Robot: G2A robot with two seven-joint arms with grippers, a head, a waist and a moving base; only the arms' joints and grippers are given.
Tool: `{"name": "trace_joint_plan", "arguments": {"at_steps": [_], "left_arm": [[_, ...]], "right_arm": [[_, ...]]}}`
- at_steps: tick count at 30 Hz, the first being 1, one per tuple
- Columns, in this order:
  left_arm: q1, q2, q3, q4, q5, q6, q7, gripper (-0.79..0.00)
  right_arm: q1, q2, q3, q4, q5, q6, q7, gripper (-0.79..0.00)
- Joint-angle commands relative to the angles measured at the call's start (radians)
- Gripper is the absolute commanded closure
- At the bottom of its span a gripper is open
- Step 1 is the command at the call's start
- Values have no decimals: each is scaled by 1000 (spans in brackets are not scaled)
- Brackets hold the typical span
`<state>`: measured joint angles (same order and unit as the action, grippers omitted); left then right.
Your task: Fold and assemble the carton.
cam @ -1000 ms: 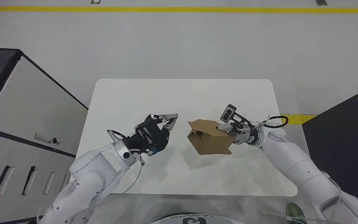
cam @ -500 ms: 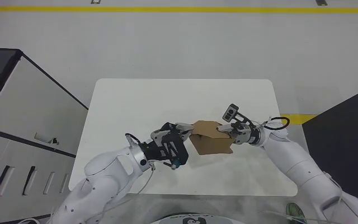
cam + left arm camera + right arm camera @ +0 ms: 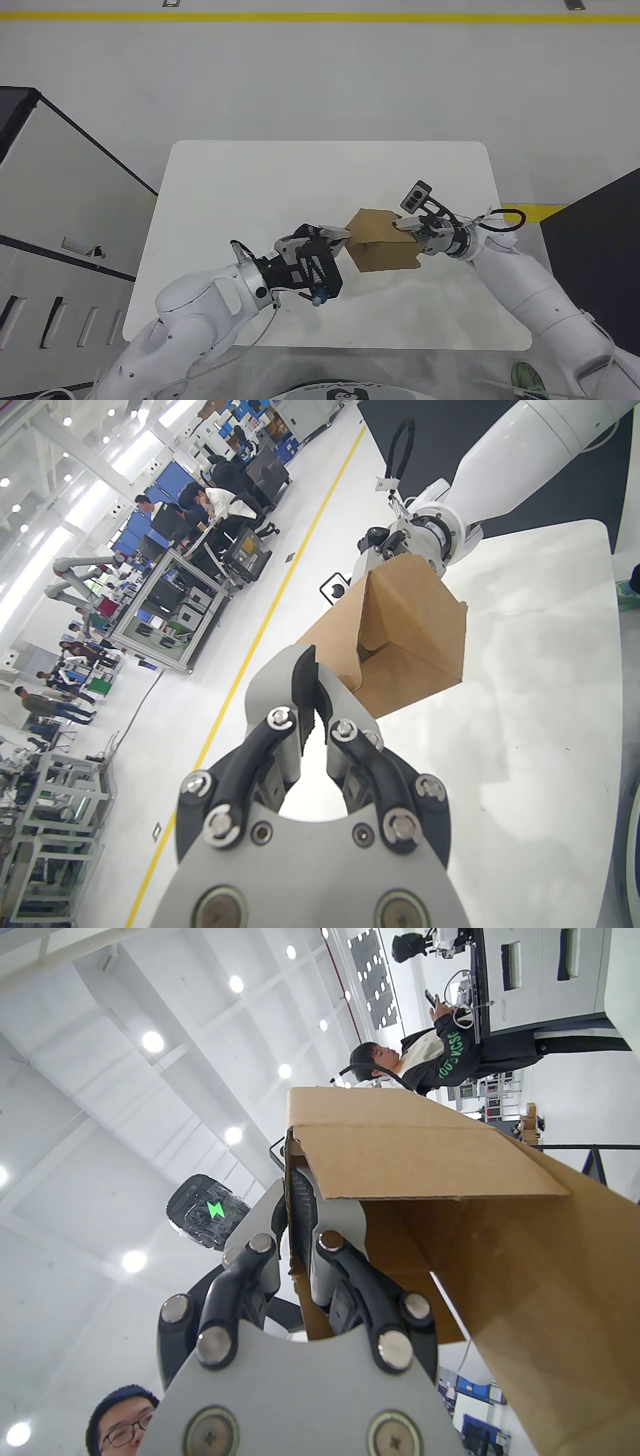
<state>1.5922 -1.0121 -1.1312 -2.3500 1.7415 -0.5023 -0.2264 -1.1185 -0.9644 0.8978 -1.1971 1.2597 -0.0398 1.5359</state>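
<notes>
Far left of the top view: grey cabinet point(image 3: 60, 190) with a dark top edge, just beside the white table point(image 3: 250, 190). Along the upper edge of that frame, a yellow floor line point(image 3: 320, 16).

Moving right, just below the middle of the frame: the left gripper point(image 3: 335, 240). Points rightward at the carton point(image 3: 378, 245). Shows its fingers point(image 3: 272, 695) drawn together in the left wrist view, pads meeting, nothing pinched between them. Stands with its fingertips right at the carton's left edge. Cannot tell whether touching it or just apart.

Right of centre, over the table: the carton itself, plain brown cardboard, turned askew to the table's edges. Presents an unfinished end to the left gripper. In the left wrist view, one flap point(image 3: 340, 640) there stands a little away from the neighbouring panel, with a dark gap between the two. Casts a shadow on the tabletop beneath. Cannot tell whether a corner rests on the table or the whole box hangs clear.

Further right, at the carton's right side: the right gripper point(image 3: 408, 228). Clamps a cardboard wall of the carton, as seen in the right wrist view, with fingers point(image 3: 302, 1208) closed on it from both sides. Just past the pads, another flap point(image 3: 425, 1163) bent over across the box's open end.

Far right of the top view: a short yellow floor strip point(image 3: 525, 212), then a dark panel point(image 3: 600, 240) at the frame's right edge.
</notes>
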Motion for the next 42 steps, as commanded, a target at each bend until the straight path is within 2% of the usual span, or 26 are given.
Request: {"name": "trace_joint_plan", "arguments": {"at_steps": [1,13,21,28,31,42], "left_arm": [[0,0,-2,0,-4,-5,-1,0],[-22,-3,41,0,36,-58,-28,0],[-21,-6,41,0,3,-53,-82,0],[-21,-6,41,0,3,-53,-82,0],[-20,-7,42,6,9,-46,-75,0],[-21,-6,56,11,30,-78,-80,0]], "right_arm": [[-2,1,2,-3,2,1,0,0],[4,8,1,-29,-40,-29,0,0],[5,12,4,-32,-46,-42,0,0],[5,12,4,-32,-46,-42,0,0],[-4,12,10,-55,-72,-43,-41,0],[-37,13,60,-89,-129,-56,-51,0]]}}
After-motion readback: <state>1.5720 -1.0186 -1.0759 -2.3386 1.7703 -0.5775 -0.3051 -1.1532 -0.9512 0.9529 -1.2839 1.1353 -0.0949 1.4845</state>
